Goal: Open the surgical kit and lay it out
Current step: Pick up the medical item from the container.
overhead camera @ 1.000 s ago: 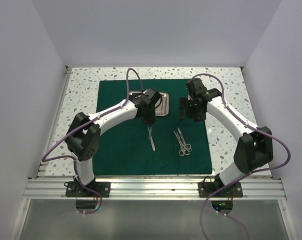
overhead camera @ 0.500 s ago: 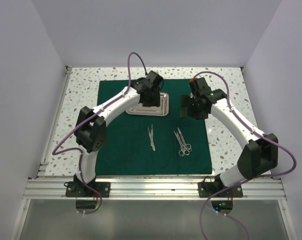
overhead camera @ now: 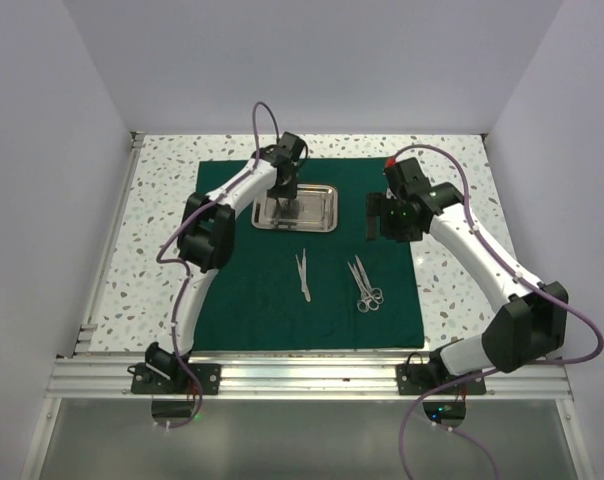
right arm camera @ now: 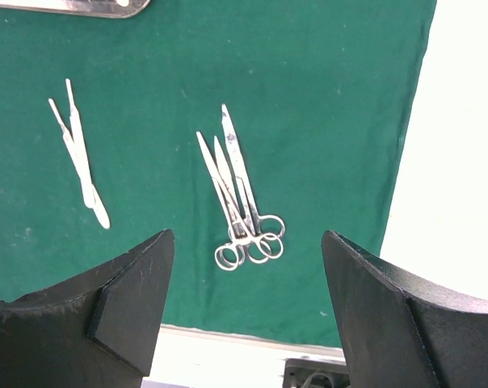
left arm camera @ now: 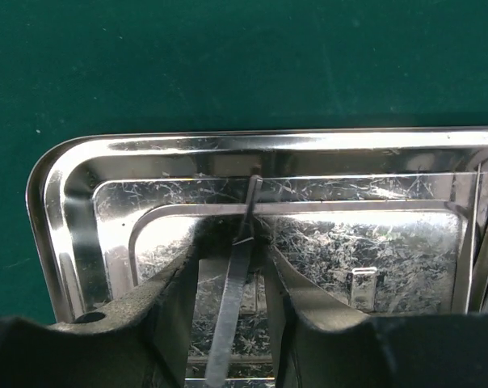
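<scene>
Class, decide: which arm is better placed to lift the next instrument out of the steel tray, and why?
Left. The left gripper sits over the tray, its fingers straddling a slim instrument. The right gripper hangs open over the cloth, apart from the tray.

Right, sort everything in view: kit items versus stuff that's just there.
Job: green drape; steel tray; slim instrument in it; forceps; ring-handled instruments.
Just there: speckled tabletop; aluminium rail; purple cables.
</scene>
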Tool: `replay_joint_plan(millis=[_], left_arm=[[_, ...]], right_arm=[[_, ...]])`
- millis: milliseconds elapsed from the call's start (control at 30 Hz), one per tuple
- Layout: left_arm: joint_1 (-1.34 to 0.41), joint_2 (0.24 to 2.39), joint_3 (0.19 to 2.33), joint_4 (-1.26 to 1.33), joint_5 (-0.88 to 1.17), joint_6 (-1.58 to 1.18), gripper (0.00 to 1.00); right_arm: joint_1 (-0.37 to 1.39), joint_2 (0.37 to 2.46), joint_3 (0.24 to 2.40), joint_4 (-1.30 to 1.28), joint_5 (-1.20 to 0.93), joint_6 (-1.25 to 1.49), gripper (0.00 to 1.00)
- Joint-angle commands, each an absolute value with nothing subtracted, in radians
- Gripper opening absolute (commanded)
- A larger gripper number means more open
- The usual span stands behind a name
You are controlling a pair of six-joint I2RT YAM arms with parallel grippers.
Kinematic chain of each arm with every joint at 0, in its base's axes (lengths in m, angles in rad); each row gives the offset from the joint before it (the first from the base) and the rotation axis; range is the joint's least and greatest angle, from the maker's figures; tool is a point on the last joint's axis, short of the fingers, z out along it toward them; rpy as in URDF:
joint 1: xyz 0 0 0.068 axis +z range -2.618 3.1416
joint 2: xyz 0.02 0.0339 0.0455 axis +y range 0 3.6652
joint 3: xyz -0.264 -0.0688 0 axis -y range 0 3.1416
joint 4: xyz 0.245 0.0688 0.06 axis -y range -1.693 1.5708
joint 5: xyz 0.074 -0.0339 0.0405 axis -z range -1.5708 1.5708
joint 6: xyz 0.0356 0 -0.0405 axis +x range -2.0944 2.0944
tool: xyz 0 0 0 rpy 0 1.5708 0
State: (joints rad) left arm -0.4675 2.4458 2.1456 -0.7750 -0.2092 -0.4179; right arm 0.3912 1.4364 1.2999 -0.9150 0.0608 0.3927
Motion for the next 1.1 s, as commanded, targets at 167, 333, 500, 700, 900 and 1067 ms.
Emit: replay_joint_plan(millis=[167, 333, 500, 700, 900, 1067], left_arm=[[-0.465, 2.496, 2.172, -0.813, -0.299, -0.344, 0.41], [-0.440, 2.539, 2.167, -0.821, -0.314, -0.321, 0.39], [-0.413, 2.574, 2.190, -0.810, -0.282, -0.318, 0.34], [-0.408, 2.609, 2.206, -0.793, -0.215, -0.321, 0.20], [-0.408, 2.626, 2.200, -0.798, -0.163, -0.331, 0.09], [-0.410, 2.626, 2.191, -0.796, -0.140, -0.339, 0.00]], right_arm=[[0.388, 1.427, 1.308, -0.937, 0.081, 0.405, 0.78], [0.388, 1.450, 1.316, -0.936, 0.084, 0.408, 0.78], [0.388, 1.460, 1.322, -0.936, 0.086, 0.408, 0.78], [0.387, 1.480, 1.331, -0.937, 0.089, 0.405, 0.78], [0.388, 1.503, 1.345, -0.940, 0.094, 0.402, 0.78], [0.387, 1.522, 1.354, -0.936, 0.091, 0.402, 0.78]])
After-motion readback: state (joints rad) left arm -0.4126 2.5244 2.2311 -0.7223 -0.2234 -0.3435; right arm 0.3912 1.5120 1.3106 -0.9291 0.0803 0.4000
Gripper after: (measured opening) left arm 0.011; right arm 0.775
